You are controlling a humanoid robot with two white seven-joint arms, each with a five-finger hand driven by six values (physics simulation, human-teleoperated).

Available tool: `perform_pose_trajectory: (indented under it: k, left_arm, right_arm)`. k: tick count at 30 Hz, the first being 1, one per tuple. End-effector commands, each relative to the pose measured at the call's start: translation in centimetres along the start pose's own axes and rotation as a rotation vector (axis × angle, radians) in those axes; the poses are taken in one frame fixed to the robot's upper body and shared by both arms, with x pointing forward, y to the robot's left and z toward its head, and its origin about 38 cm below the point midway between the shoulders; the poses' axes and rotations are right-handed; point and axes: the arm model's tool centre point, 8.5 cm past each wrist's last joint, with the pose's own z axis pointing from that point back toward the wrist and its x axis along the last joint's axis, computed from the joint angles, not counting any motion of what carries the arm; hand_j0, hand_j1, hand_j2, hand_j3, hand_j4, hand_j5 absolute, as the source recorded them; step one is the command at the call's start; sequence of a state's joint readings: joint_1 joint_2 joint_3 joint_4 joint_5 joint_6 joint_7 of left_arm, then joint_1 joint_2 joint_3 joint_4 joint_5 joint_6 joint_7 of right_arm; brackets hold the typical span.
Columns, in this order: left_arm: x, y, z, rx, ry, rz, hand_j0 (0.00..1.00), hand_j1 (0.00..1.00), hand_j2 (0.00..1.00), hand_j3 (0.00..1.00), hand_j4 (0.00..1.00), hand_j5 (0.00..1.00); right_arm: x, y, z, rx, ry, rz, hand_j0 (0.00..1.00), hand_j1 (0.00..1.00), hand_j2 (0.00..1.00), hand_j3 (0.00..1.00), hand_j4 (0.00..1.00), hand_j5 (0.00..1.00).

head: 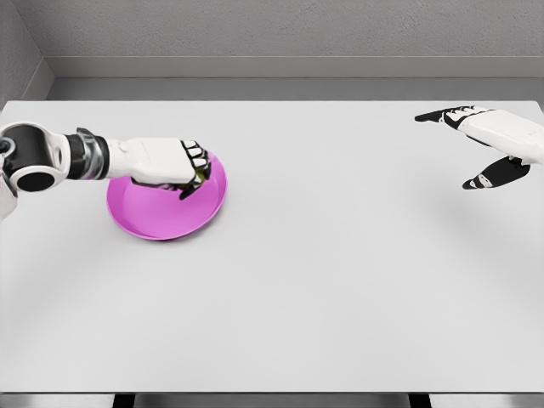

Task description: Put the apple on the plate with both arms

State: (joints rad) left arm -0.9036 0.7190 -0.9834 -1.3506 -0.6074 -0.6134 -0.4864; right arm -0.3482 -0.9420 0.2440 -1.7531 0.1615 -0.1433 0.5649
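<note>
Head cam, 1 view, looks down and forward over table [340,280] toward back wall [280,30].

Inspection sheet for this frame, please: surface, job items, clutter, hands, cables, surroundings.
Surface: white table, flat.
Job's things: magenta plate at left; apple, only a green sliver showing inside the left hand's fingers, over the plate.
Clutter: nothing seen.
Hands: left hand curled on the apple above the plate; right hand open, raised at the far right, holding nothing.
Cables: nothing seen.
Surroundings: grey wall behind the table.

No legible text or labels.
</note>
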Motion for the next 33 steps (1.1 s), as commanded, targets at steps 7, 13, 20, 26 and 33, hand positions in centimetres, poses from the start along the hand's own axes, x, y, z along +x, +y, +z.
perform_pose_trajectory:
  k: [7,13,20,26,33]
  left_arm:
    - [-0.4,-0.5,0.0,0.000,0.010,0.028,0.92,0.92,0.92,0.92,0.92,0.92]
    - [-0.8,-0.5,0.5,0.004,0.021,0.031,1.00,1.00,1.00,1.00,1.00,1.00]
    - [-3.5,0.1,3.6,0.134,0.062,0.198,1.00,1.00,1.00,1.00,1.00,1.00]
    - [-6.1,-1.9,7.3,0.174,0.132,0.334,1.00,1.00,1.00,1.00,1.00,1.00]
    - [-6.9,-6.0,10.6,0.135,0.207,0.416,1.00,1.00,1.00,1.00,1.00,1.00]
  right_arm:
    - [0.0,0.0,0.0,-0.001,-0.002,-0.003,1.00,1.00,1.00,1.00,1.00,1.00]
    - [0.0,0.0,0.0,-0.001,-0.002,-0.003,1.00,1.00,1.00,1.00,1.00,1.00]
    - [0.1,-0.3,0.0,-0.006,-0.003,0.000,1.00,1.00,1.00,1.00,1.00,1.00]
    - [0.1,-0.4,0.0,-0.009,-0.003,0.002,1.00,1.00,1.00,1.00,1.00,1.00]
    - [0.1,-1.5,0.2,-0.033,-0.001,0.017,1.00,1.00,1.00,1.00,1.00,1.00]
